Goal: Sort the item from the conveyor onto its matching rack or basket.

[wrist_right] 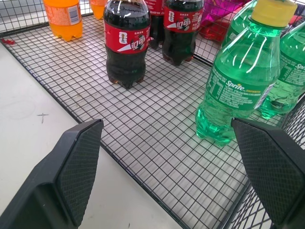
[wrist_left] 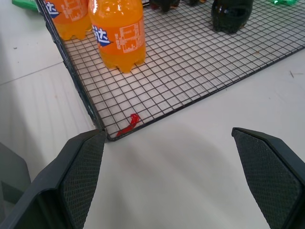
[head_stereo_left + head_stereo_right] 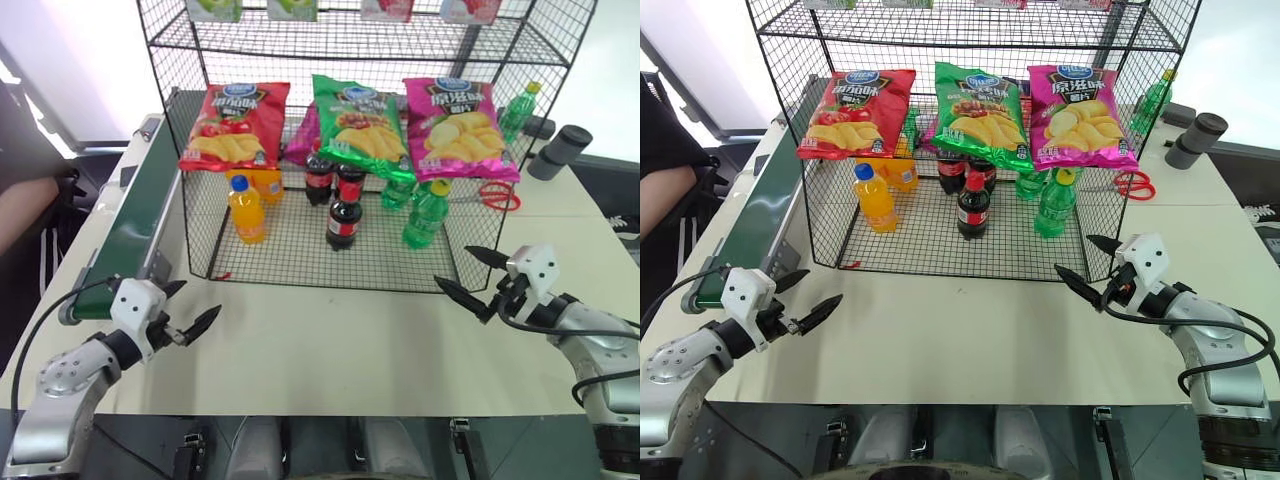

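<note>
Black wire rack (image 3: 190,215) stands on the pale table (image 3: 330,350), chip bags (image 3: 235,125) hung across its front. On its bottom shelf the cola bottle (image 3: 345,212) stands upright at the centre, an orange soda bottle (image 3: 246,210) at its nine o'clock, a green bottle (image 3: 427,215) at its three o'clock. Along the rack's nine o'clock side runs the green conveyor (image 3: 135,225). Left gripper (image 3: 190,322) and right gripper (image 3: 462,275) hover over the table with fingers spread wide, empty.

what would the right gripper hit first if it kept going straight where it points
Probably the wire rack's bottom shelf edge, then the nearest green Sprite bottle standing on it. The open right gripper aims there, though depth is unclear.
</note>
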You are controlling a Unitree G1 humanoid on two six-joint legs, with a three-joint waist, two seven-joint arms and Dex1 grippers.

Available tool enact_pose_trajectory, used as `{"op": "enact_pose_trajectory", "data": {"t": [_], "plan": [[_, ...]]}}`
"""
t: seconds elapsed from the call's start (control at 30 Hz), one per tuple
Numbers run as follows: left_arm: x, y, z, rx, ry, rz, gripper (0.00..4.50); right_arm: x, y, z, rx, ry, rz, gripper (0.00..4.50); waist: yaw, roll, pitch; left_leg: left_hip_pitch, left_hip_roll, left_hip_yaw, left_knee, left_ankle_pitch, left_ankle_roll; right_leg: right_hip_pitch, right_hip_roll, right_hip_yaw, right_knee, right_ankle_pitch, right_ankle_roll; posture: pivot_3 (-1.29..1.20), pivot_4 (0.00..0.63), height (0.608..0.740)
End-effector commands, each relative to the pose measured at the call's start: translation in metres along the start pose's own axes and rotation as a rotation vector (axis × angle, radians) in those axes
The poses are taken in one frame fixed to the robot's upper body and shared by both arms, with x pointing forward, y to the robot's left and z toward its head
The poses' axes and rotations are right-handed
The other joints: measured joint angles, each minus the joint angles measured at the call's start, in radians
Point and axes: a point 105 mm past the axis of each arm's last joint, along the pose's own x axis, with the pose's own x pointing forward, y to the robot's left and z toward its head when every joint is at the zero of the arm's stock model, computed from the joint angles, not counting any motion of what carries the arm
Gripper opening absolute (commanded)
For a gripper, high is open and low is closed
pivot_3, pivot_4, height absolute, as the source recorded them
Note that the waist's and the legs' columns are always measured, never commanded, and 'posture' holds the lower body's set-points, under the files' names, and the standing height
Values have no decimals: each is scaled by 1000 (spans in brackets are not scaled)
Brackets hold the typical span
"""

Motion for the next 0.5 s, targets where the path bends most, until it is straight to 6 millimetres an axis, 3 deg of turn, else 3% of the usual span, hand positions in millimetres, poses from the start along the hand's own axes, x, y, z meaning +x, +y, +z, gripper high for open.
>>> {"op": "enact_pose_trajectory", "data": {"t": [0.03,0.5], "plan": [[-5,5,10,30,-24,16,4500,-1,-3,10,-19,-34,-7,4458,0,0,0,0,0,0,0,0,0,0,0,0,0,0,0,0,150,740],[5,8,10,32,-39,34,4500,-1,-5,10,-28,-39,-20,4458,0,0,0,0,0,0,0,0,0,0,0,0,0,0,0,0,150,740]]}}
